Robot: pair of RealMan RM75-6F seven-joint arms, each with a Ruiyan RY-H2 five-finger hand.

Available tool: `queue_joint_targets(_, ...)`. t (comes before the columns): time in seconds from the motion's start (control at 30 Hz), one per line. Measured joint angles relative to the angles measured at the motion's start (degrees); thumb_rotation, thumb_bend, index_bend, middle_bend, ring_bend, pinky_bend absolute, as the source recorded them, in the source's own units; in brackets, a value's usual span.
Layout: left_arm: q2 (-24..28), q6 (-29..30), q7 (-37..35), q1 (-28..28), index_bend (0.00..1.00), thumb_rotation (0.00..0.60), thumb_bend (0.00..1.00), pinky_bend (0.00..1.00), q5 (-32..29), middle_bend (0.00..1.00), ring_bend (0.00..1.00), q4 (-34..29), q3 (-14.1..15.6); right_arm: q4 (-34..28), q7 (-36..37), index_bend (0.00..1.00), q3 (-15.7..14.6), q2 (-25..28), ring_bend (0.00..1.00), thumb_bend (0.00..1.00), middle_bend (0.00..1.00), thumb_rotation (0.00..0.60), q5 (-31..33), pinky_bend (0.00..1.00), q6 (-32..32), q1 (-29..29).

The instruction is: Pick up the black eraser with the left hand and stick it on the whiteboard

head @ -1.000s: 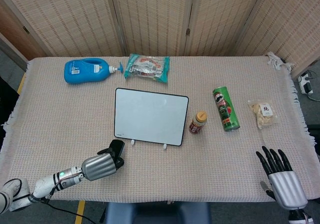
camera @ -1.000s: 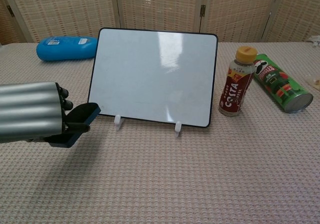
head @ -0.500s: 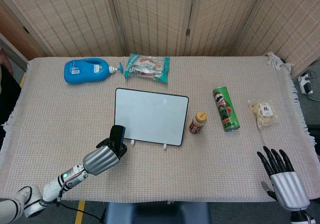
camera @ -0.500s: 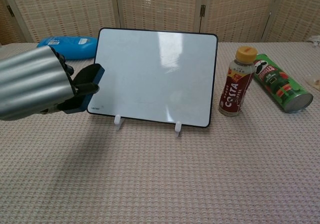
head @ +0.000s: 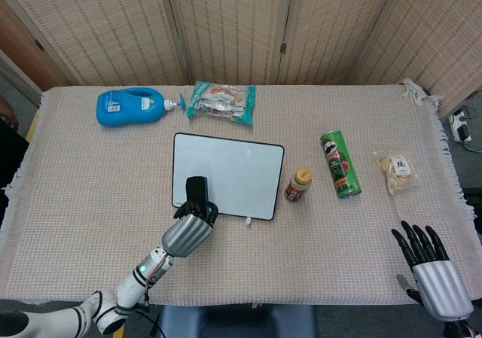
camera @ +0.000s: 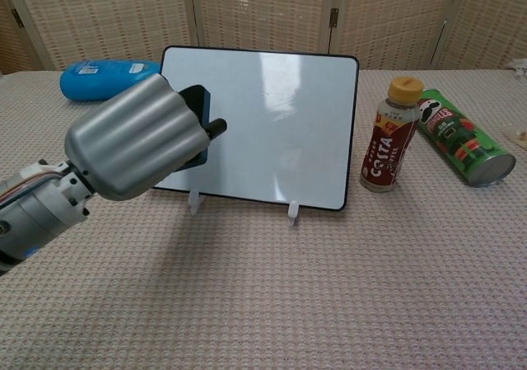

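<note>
Black and blocky, the eraser (head: 197, 190) sits in the grip of the left hand (head: 188, 235), held in front of the lower left part of the whiteboard (head: 233, 169). In the head view its long axis runs away from the robot, one end buried among the fingers and the free end pointing toward the board's face. In the chest view the eraser (camera: 198, 106) peeks out above the silver back of the left hand (camera: 136, 147), overlapping the left part of the whiteboard (camera: 280, 123); whether it touches the board surface cannot be told. The fingers are curled closed around it.

The whiteboard stands tilted back on two small white feet on the woven tabletop (head: 98, 180). Just to its right stands a small brown bottle (head: 299, 184) with a yellow cap, and beyond that a green chip can (head: 340, 163) lies on its side. A small snack bag (head: 396, 170) rests farther right. Behind the board lie a blue lotion bottle (head: 134, 106) and a teal packet (head: 222, 100).

The right hand (head: 429, 266) hovers over the near right corner, fingers spread and holding nothing.
</note>
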Motion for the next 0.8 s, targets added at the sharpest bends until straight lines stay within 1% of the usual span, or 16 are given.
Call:
queue_joint_targets(0.2,-6.36,-1.03,7.64,-1.16,0.63,0.6,0.19,0.88,-2.0,1.0,0.85,3.76,-2.6,0.15,1.28,0.0,-0.18,0.59,0.03,0.29,0.0,0.6,-0.58,0.0,0.71,-0.22)
queue_joint_targets(0.3,-8.66,-2.17,9.55,-2.1,0.63,0.6,0.19,0.88,-3.19,1.0,0.85,5.79,-3.48,0.31,1.61,0.0,-0.33,0.72,0.03,0.29,0.0,0.6,-1.07,0.0,1.03,-0.34)
queue_joint_targets(0.6,-14.14,-2.87,11.84,-3.81,0.63,0.6,0.19,0.88,-6.87,1.0,0.85,12.26,-5.82,0.33,1.68,0.0,-0.22,0.79,0.03,0.29,0.0,0.6,-1.03,0.0,0.71,-0.27)
queue_joint_targets(0.8,-15.75,-2.62,12.14,-4.76,0.63,0.6,0.19,0.88,-7.8,1.0,0.85,14.97,-5.74,0.3,1.7,0.0,-0.28,0.83,0.03,0.29,0.0,0.6,-1.29,0.0,0.89,-0.38)
